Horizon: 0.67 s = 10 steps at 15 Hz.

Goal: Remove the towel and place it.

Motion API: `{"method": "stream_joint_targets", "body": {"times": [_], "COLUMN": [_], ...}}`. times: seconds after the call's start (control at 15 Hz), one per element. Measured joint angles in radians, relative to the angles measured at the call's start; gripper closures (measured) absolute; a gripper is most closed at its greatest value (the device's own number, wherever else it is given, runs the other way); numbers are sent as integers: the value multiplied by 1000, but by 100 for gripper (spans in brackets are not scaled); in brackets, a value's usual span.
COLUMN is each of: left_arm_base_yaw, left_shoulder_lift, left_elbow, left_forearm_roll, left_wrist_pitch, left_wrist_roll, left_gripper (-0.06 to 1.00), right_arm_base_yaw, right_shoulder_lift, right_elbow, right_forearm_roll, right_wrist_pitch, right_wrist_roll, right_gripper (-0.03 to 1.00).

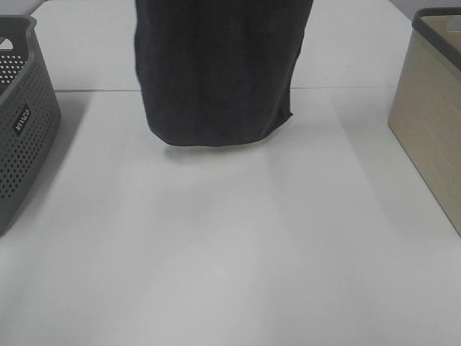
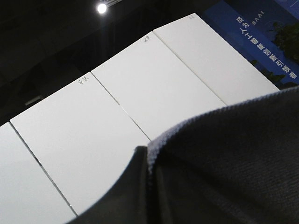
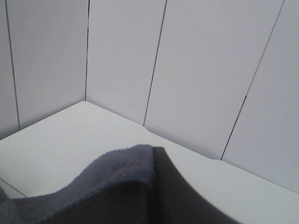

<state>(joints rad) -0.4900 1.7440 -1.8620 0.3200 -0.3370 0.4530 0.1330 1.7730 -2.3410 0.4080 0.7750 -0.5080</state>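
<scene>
Currently, the near stretch of the worktop [image 1: 230, 274] carries nothing that belongs to the task. Further back, a grey perforated basket [image 1: 21, 122] stands at the left edge and a beige basket [image 1: 432, 122] at the right edge, and no cloth shows in either. Between them, well apart from both, the towel [image 1: 216, 72] hangs upright with its upper end out of frame. Its lower hem is close over its own shadow, and contact with the worktop cannot be confirmed. In the wrist views, the left pincer [image 2: 150, 186] and the right pincer [image 3: 153, 186] are both closed. Assessment: removal appears complete, since the towel hangs free of both baskets. Placement is outstanding, as the towel is not yet laid down.
</scene>
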Motion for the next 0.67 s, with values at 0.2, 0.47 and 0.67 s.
{"method": "stream_joint_targets", "body": {"times": [0.2, 0.47, 0.67], "left_arm_base_yaw": [32, 90, 118], "left_shoulder_lift": [16, 73, 116], "left_elbow": [-1, -1, -5], "left_forearm_roll": [-24, -53, -53], "left_wrist_pitch": [-4, -55, -103], "left_wrist_roll": [-1, -23, -57], "left_gripper": [94, 94, 94], "right_arm_base_yaw": [0, 0, 0], "right_shoulder_lift": [16, 68, 105], "right_elbow": [0, 0, 0], "right_forearm_roll": [3, 16, 40], "right_wrist_pitch": [-2, -60, -137], "right_wrist_roll": [5, 19, 19], "right_gripper": [95, 95, 95]}}
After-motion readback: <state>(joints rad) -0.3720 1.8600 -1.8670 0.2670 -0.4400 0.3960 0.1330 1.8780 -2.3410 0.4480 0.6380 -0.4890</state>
